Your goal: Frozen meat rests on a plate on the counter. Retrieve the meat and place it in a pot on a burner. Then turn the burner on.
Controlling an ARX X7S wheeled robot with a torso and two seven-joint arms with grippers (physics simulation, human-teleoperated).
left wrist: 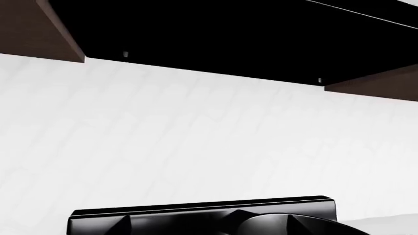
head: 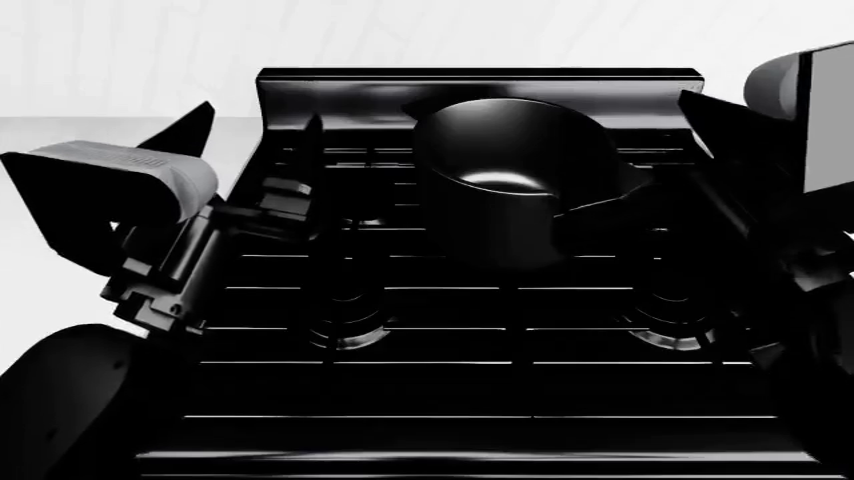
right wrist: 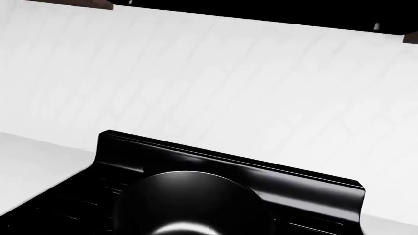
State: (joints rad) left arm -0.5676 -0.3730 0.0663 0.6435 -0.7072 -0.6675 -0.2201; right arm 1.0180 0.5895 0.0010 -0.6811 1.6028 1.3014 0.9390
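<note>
The black pot (head: pixel 507 185) stands on the back burner of the black stove (head: pixel 467 400), right of the middle. It also shows in the right wrist view (right wrist: pixel 196 200), and its rim shows in the left wrist view (left wrist: pixel 307 227). My left gripper (head: pixel 300 170) hangs over the stove's left rear, left of the pot. My right gripper (head: pixel 641 200) is beside the pot's right side, dark against the dark stove. I cannot tell how either pair of jaws stands. The meat and the plate are out of view.
The stove's raised back panel (head: pixel 481 85) runs behind the pot, with a white tiled wall (right wrist: pixel 228 88) behind it. White counter (head: pixel 107 135) lies left of the stove. Front burners (head: pixel 347 325) sit under the grates. A black hood and brown cabinets (left wrist: pixel 39 29) hang above.
</note>
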